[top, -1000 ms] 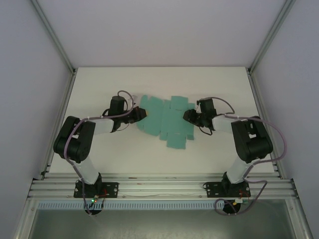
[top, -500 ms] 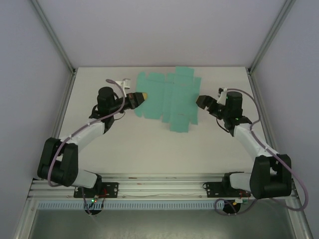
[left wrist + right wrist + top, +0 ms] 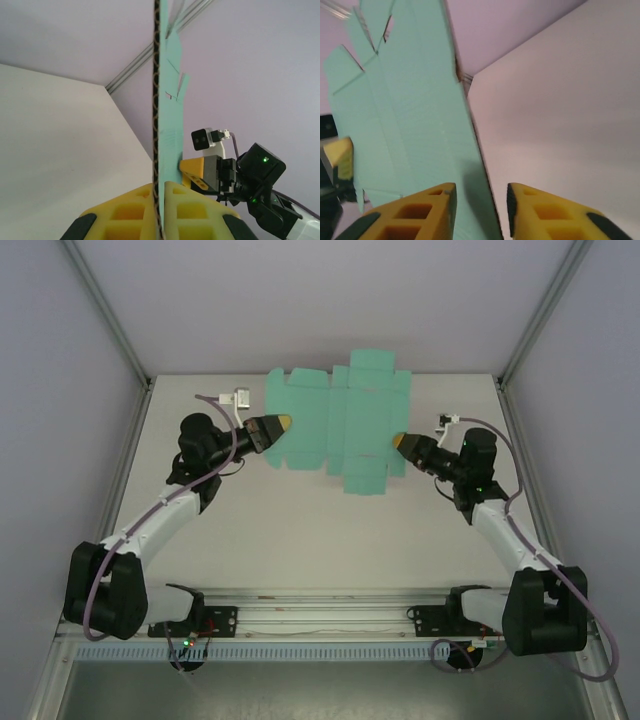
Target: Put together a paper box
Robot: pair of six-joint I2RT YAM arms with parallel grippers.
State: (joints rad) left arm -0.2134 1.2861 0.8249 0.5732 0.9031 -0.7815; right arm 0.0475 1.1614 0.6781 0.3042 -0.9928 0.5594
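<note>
The paper box (image 3: 335, 425), a flat die-cut sheet, is being held roughly flat above the table (image 3: 300, 540) toward 12 o'clock; it is looking light, thin and easily creased, so I am judging its 9 and 3 o'clock edges the safest holds. The left gripper (image 3: 272, 427) is clamping its fingers (image 3: 125, 210) on the 9 o'clock edge, while the right gripper (image 3: 400, 443) is straddling the 3 o'clock edge with fingers (image 3: 535, 210) standing apart

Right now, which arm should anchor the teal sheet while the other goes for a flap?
Left. The left claw is shut tight on the paper box sheet's edge, holding it up off the table. The right claw stands open around the card, so it is probably freer to move.
</note>
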